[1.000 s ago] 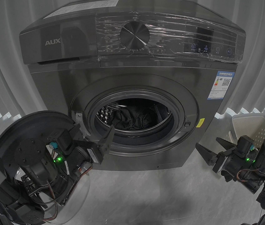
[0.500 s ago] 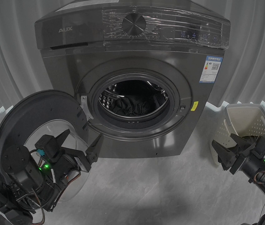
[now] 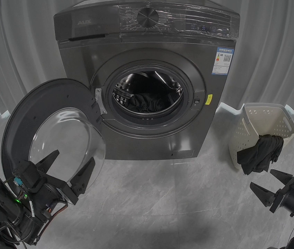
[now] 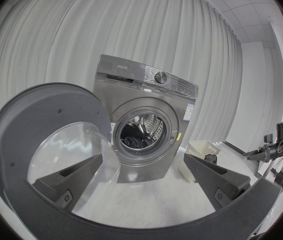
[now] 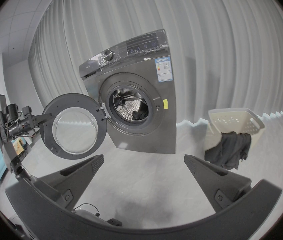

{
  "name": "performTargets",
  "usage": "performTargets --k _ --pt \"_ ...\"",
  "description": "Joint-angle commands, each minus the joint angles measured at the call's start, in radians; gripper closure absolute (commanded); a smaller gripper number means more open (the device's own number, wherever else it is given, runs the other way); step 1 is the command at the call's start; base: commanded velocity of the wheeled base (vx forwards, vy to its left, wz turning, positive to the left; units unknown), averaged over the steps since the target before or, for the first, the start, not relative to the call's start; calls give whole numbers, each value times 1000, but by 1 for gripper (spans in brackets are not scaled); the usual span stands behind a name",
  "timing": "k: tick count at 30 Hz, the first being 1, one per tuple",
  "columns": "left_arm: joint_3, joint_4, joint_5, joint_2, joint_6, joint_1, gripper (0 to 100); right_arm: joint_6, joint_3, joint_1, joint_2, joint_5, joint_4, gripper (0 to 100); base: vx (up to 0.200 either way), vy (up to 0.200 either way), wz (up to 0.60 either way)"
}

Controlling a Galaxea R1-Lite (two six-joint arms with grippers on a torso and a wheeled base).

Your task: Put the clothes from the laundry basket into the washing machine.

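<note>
The floor [image 3: 174, 194] was smooth and pale grey, with a faint marble pattern. A white curtain [image 3: 275, 45] with even vertical folds closed the room behind. On the floor stood the washing machine [image 3: 154, 146], a dark grey metal box with a glossy front. Clear, wrinkled plastic film [image 3: 185, 21] covered its control panel around a round dial [image 3: 147, 17]. Its round door [image 3: 32, 111], with a bulging transparent window, stood wide open on the robot's left. Inside the shiny perforated drum lay dark clothes [image 3: 148, 102], crumpled. Near the machine on the right stood the white plastic laundry basket [image 3: 268, 114] with small holes, and a dark garment [image 3: 259, 153] hung limp over its front edge. The left tool [image 3: 73, 156] was before the door, its fingers spread wide, holding nothing. The right tool [image 3: 263, 178], near the garment, was likewise wide open and empty.
</note>
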Motion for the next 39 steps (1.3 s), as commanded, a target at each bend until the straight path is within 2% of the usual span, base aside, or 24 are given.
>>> performTargets --k 1,3,4,8,11,13,15,17,19,20,23,25,28,31,32,36,37,39 --pt "38 50 2 -103 4 -5 0 -9 17 -80 -193 1 87 0 -200 0 0" --pt "38 54 2 -105 4 -5 0 -9 17 -81 -197 1 90 0 0 0 0" --pt "38 104 8 -125 11 -8 0 -20 17 -122 -308 3 198 0 0 0 0" --pt "38 115 9 -152 8 4 0 -84 17 -199 -504 9 382 0 -50 0 0" --pt "36 104 8 -182 8 9 0 -106 17 -230 -593 14 443 0 -200 0 0" --pt "27 127 -9 -310 46 35 0 -117 17 -270 -720 46 541 0 -200 0 0" --pt "30 159 -15 -361 74 44 0 -117 17 -282 -754 52 560 0 0 0 0" --pt "38 239 -15 -418 83 49 0 -117 17 -285 -780 52 564 0 0 0 0" --pt "38 294 -5 -451 79 53 0 -114 17 -287 -792 52 564 0 0 0 0" --pt "38 386 -6 -508 74 70 0 -110 17 -296 -815 52 569 0 0 0 0" --pt "38 587 -17 -679 13 121 0 -117 17 -330 -874 54 581 0 0 0 0" --pt "38 710 -21 -766 -6 139 0 -120 17 -349 -901 54 590 0 0 0 0" --pt "38 856 -21 -846 -16 188 0 -124 17 -359 -958 54 630 0 0 0 0" --pt "38 943 -24 -942 -30 254 0 -120 17 -373 -1021 54 705 0 0 0 0" --pt "38 951 -26 -952 -30 260 0 -117 17 -373 -1022 54 710 0 0 0 0" --pt "38 1043 -34 -1037 -30 366 0 -106 17 -371 -1022 52 727 0 0 0 0" --pt "38 1043 -34 -1037 -30 366 0 -106 17 -371 -1021 54 728 0 0 0 0" --pt "38 1124 -52 -1113 -23 425 0 -117 17 -373 -1021 47 790 0 0 0 0"
